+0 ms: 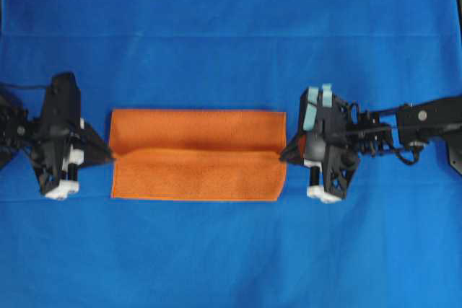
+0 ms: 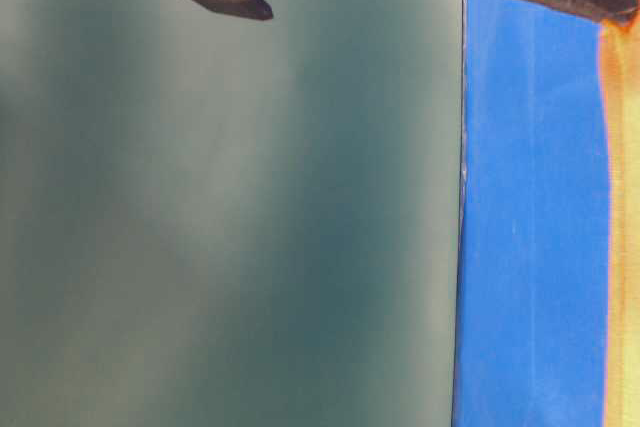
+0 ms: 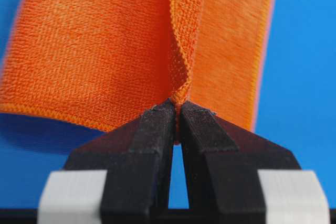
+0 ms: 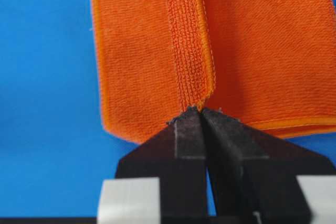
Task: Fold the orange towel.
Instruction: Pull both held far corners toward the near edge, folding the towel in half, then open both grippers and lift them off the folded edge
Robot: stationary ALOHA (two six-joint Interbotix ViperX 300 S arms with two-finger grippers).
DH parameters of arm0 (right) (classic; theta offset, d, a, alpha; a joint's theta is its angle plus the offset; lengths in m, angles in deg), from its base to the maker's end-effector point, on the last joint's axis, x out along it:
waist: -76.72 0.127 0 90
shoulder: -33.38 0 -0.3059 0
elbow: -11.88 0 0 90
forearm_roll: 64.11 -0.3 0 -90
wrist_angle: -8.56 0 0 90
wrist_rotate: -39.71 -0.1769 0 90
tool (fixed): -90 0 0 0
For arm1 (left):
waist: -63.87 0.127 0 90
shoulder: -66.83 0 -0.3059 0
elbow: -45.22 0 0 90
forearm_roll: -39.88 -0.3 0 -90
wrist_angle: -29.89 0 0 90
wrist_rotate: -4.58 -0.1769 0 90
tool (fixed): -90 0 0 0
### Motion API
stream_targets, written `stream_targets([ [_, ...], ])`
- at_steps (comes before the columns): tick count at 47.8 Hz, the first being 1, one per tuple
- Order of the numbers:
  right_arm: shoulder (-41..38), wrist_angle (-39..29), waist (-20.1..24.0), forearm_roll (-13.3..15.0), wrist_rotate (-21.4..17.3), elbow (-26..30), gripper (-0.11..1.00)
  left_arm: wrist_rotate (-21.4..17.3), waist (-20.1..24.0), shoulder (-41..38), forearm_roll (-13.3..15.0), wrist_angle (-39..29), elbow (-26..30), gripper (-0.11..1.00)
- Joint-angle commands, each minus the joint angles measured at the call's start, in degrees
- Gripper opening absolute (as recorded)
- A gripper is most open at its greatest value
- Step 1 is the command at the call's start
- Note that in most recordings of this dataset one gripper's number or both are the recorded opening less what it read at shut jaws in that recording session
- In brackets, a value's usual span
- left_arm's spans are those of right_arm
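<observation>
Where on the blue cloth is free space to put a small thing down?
The blue cloth is bare in a wide band beyond the orange towel, and in another band below it. The middle row is crowded: the left pincer and right pincer each pinch a towel end.

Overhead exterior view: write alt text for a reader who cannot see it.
An orange towel lies partly folded on a blue cloth, a raised ridge running across its middle. The left gripper and right gripper are each shut on a corner at opposite ends of that ridge.
</observation>
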Motion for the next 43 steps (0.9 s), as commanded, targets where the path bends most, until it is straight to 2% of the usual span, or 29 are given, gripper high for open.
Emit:
stream_targets([
  [1,0.1,0.0,0.8,-0.2,-0.5,0.8,0.02,0.1,-0.7,-1.1,0.1,0.2,1.2,0.01],
  [10,-1.3,0.1,1.3,-0.2,-2.2,1.1,0.02,0.1,-1.6,-3.9,0.1,0.2,3.0,0.01],
  [21,-2.7,0.5,3.3,-0.2,-2.3,1.8,0.02,0.2,-3.0,-4.9,0.1,0.3,4.0,0.02],
  [25,-3.9,0.6,4.3,-0.2,-2.3,2.8,0.03,0.2,-3.5,-4.9,0.1,0.3,4.0,0.1],
  [28,-4.7,0.6,4.7,-0.2,-2.3,3.8,0.03,0.2,-3.8,-4.9,0.1,0.1,3.8,0.24],
  [31,-5.4,0.5,4.8,-0.2,-2.3,4.7,0.15,0.2,-3.9,-4.8,0.1,0.1,3.7,0.4],
  [37,-6.0,0.4,4.8,0.0,-2.2,5.6,0.53,0.1,-3.9,-4.6,0.1,-0.4,3.6,0.68],
  [40,-5.9,0.4,4.8,0.0,-2.2,5.5,0.64,0.1,-3.8,-4.3,0.1,-0.7,3.6,0.73],
  [43,-5.6,0.4,4.7,0.0,-2.2,5.4,0.63,0.0,-3.6,-4.1,0.0,-0.7,3.7,0.71],
])
